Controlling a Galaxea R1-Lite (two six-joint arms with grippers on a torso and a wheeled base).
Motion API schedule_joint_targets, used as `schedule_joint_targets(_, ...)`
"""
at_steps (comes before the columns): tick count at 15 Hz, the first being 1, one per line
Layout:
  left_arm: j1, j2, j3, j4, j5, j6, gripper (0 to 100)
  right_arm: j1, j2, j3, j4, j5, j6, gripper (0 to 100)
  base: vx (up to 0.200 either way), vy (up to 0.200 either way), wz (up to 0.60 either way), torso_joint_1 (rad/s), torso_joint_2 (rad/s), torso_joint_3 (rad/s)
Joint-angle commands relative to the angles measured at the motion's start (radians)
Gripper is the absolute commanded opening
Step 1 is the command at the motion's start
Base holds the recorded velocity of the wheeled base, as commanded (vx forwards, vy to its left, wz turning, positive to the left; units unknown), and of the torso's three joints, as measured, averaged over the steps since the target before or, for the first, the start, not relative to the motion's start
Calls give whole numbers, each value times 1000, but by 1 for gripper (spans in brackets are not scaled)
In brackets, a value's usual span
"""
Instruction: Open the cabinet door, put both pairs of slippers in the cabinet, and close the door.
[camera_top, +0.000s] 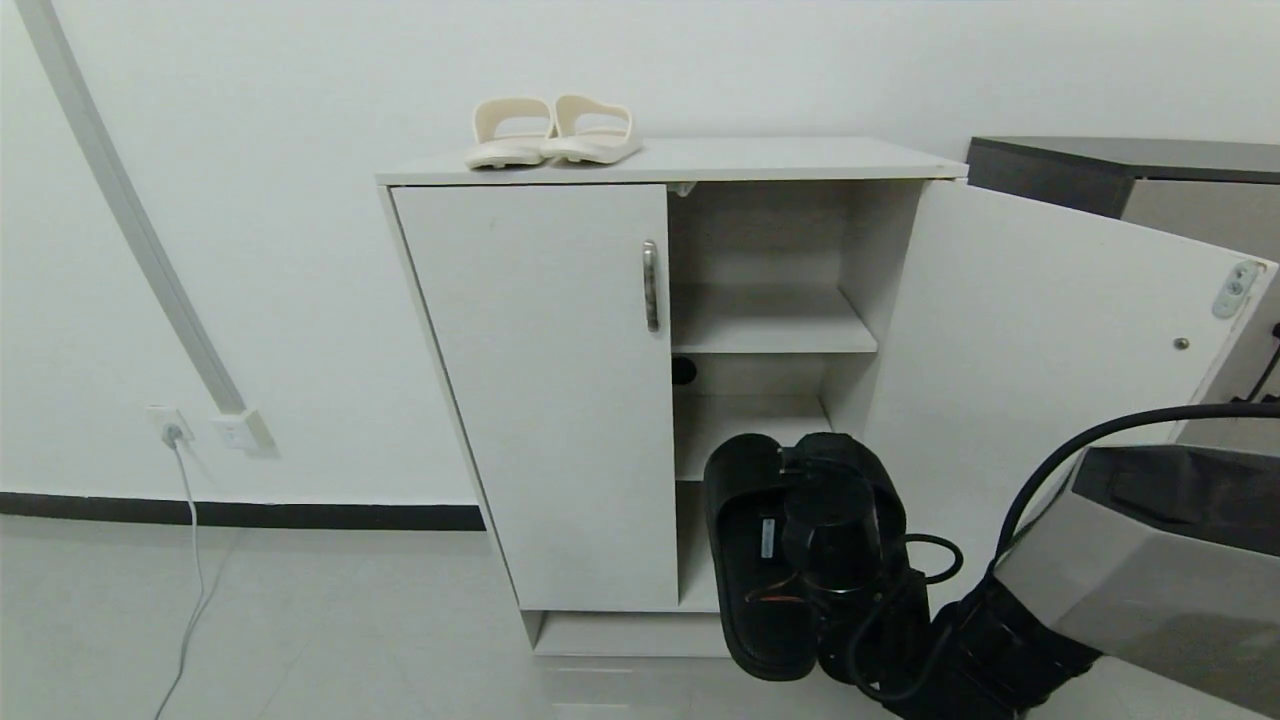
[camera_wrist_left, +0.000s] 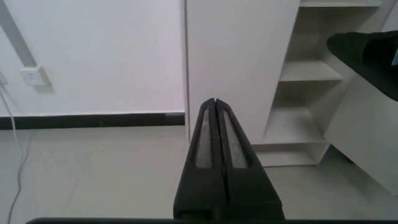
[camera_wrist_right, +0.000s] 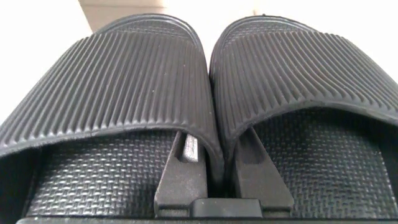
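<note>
Black rubber slippers (camera_top: 800, 560) hung as a pair in the right gripper (camera_wrist_right: 217, 171), just in front of the open right half of the white cabinet (camera_top: 780, 158) and level with its lower shelf (camera_top: 745, 420). The gripper's fingers (camera_wrist_right: 186, 168) were clamped over the two inner sidewalls where the slippers met under the ribbed straps. That hold probably let both slippers travel as one piece. Their toes pointed toward the open compartment, which looked like the right line for sliding them straight onto a shelf. The right door (camera_top: 1020, 330) was swung wide to the robot's right, clear of the opening, while the left door (camera_top: 540, 390) was shut. The cream slippers (camera_top: 552, 132) lay side by side on the cabinet top above that shut door, not yet put away, so the task seemed about half done at best. The right arm came in low from the robot's right, with its wrist behind the slippers' heels. The left gripper (camera_wrist_left: 214, 124) was held low and level, well apart from the cabinet and facing the closed door. Its fingers were pressed together with nothing between them.
</note>
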Motion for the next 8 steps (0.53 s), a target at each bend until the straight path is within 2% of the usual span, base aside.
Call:
schedule_joint_targets(1, 0, 2, -1, 0, 1, -1, 0, 10, -1, 17, -8, 1, -6, 0, 0, 0, 0, 0, 0, 0)
schedule_joint_targets(5, 0, 2, 0, 0, 2, -4, 0, 7, -7, 61, -9, -2, -29, 0, 0, 0, 0, 0, 0, 0)
schedule_joint_targets(8, 0, 2, 0, 0, 2, -4, 0, -13, -7, 118, -28, -4, -99, 0, 0, 0, 0, 0, 0, 0)
